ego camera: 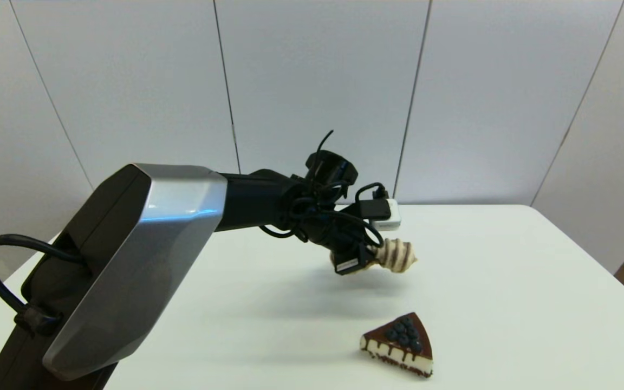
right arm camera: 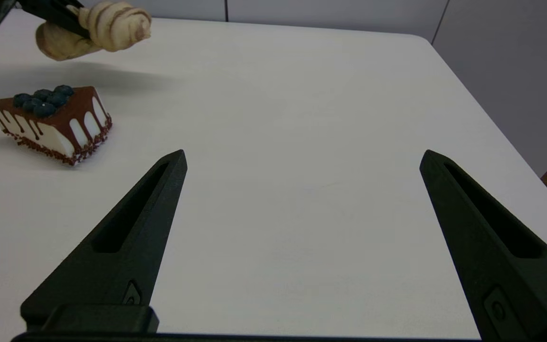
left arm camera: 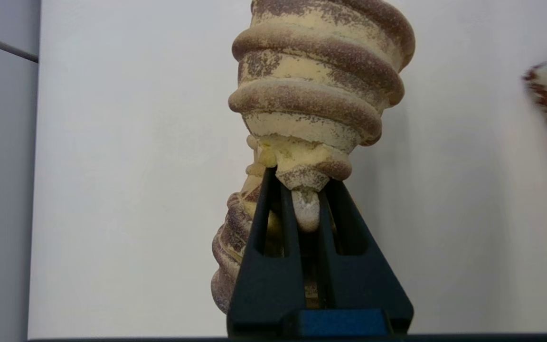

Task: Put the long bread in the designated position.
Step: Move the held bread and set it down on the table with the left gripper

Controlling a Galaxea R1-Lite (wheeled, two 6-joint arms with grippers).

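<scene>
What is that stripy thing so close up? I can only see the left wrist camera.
Observer: It's the long bread, pinched by the left gripper and held in the air above the white table.
Operator: Is there other food?
Observer: Yes, a chocolate cake slice with blueberries sits on the table, nearer the robot than the bread.
Operator: Where's the other hand?
Observer: The right gripper waits with fingers wide apart, low over bare table, holding nothing.

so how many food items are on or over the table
2. The long bread is held off the table in the left gripper; the cake slice lies on the table, nearer the robot.
</scene>
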